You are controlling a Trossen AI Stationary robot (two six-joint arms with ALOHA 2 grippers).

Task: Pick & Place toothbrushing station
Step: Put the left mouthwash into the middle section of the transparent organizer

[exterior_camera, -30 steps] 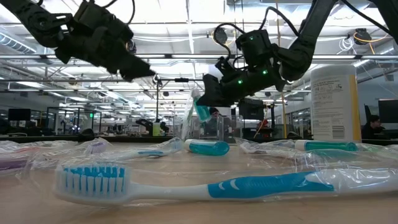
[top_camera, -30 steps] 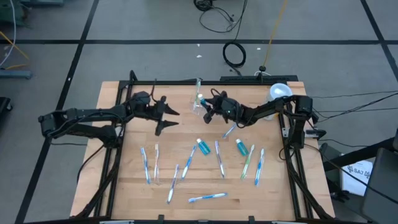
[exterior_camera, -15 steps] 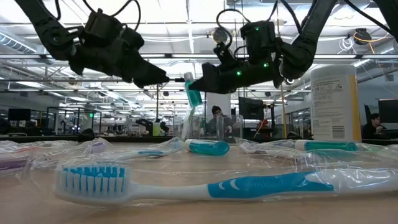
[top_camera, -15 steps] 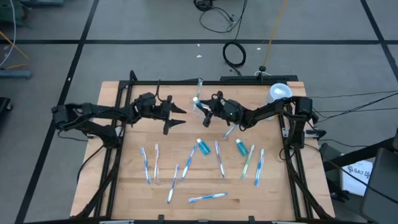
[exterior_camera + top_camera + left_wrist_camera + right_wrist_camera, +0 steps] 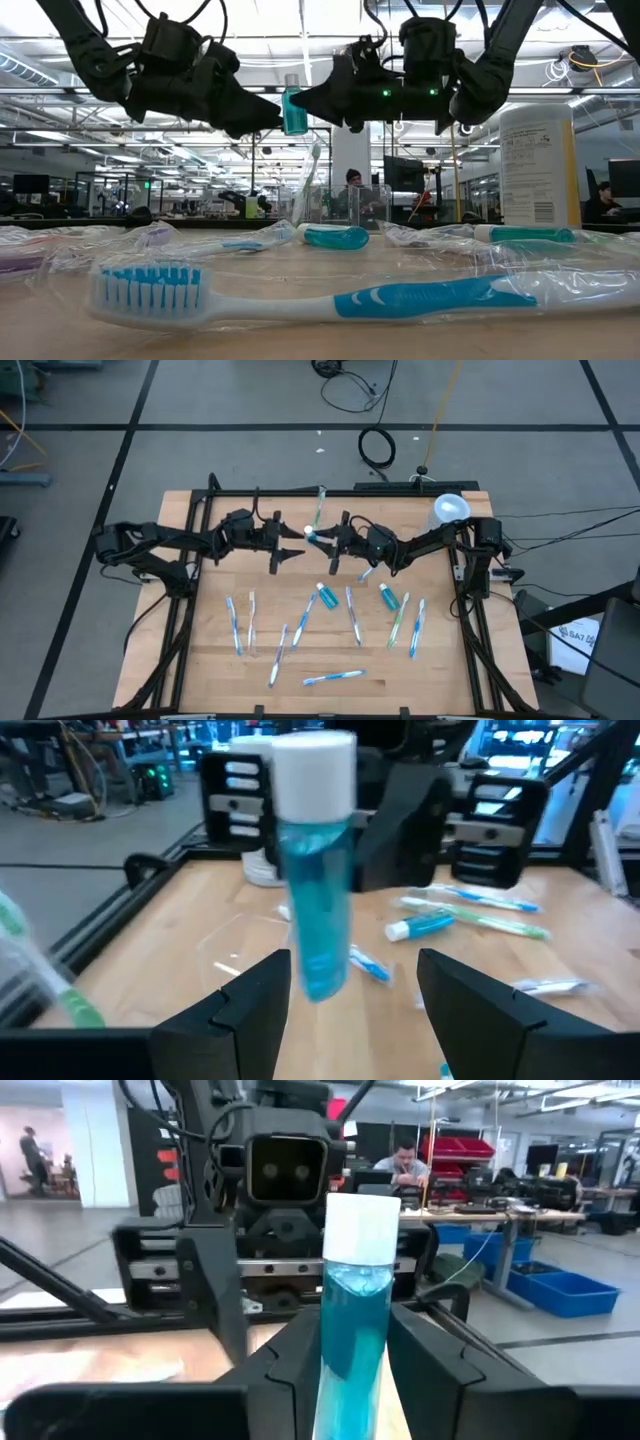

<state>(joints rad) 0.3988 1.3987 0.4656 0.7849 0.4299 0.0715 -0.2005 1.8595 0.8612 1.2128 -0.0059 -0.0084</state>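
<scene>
Toothbrushing station: clear and nearly colourless, standing on the tabletop toward the far edge, about mid-width. Seen in the low view behind the wrapped goods, with a white-and-green toothbrush leaning up out of it. Untouched by either gripper. Exact compartment layout not discernible.

Directly above and in front of the station: blue bottle with white cap, held clear of the tabletop, upright in the low view. Right gripper clamped on the bottle, a finger on each side, as confirmed in the right wrist view. Left gripper facing it from the opposite side, fingers spread apart and empty; bottle just ahead of the fingertips and not between them in the left wrist view. Both grippers meeting near the tabletop's centre line, at the far half.

Clearance: open air beneath the raised grippers down to the station. Near half of the tabletop crowded with wrapped toothbrushes and teal tubes, scattered loosely; one large blue-and-white toothbrush close to the front edge. White-topped translucent cylinder standing at the far right corner, well apart from the station. Left side and far left corner of the tabletop bare.
</scene>
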